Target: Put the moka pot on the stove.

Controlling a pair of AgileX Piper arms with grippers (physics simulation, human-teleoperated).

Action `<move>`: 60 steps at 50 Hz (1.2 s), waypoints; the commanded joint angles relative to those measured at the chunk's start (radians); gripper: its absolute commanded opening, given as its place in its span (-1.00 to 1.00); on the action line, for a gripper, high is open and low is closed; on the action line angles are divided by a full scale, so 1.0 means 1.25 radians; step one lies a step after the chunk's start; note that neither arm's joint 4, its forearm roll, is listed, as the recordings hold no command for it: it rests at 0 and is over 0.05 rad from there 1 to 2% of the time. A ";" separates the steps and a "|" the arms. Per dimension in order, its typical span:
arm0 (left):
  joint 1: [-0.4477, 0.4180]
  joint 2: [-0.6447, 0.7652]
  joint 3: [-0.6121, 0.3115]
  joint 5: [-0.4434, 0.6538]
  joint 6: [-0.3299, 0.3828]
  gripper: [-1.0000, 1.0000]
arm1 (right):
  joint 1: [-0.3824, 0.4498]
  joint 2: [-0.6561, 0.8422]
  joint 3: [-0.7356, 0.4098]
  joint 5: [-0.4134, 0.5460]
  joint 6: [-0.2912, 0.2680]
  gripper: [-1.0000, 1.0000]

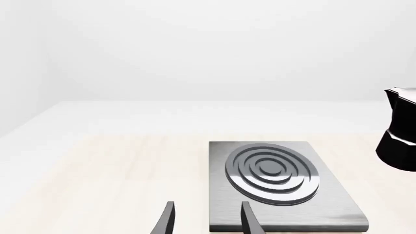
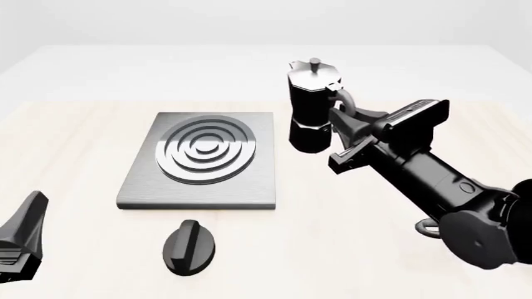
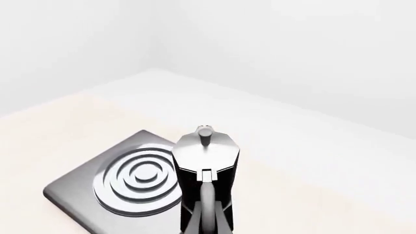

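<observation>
Moka pot [image 2: 311, 106] is upright, just right of the stove [image 2: 199, 159], not on it. In front view its base looks a bit clear of the table [image 2: 75, 124], so prob lifted, but can't be sure. Right tool [image 2: 343, 111] is at the pot's handle side and seems to be pinching the handle; fingertips hidden behind pot/handle, so the closure is judged, not seen. Right wrist view shows the pot w/ silver lid and knob dead ahead, stove ring burner beside it.

Left tool [image 1: 206, 219] hovers low near the stove's near edge, fingers spread, nothing between them. Black oval knob [image 2: 189, 246] lies on the table in front of the stove, apart from it.

Risks: grip on the thin curved handle is off-centre, so pot could swing or tilt during the carry and land crooked or tip on the rings. Low carry could clip the plate edge.

Hidden: pot's base contact, right fingertips, most of left arm (only a corner in front view). Pot cut off at the edge in left wrist view.
</observation>
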 commanded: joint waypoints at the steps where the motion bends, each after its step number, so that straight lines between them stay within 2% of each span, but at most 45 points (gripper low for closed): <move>1: 0.000 0.000 0.000 0.000 0.000 1.00 | 0.006 0.020 -0.033 -0.007 0.010 -1.00; 50: 0.000 0.000 0.000 0.000 0.000 1.00 | 0.054 0.181 -0.197 -0.019 0.032 -1.00; 60: 0.000 0.000 0.000 0.000 0.000 1.00 | 0.068 0.203 -0.216 -0.032 0.049 -1.00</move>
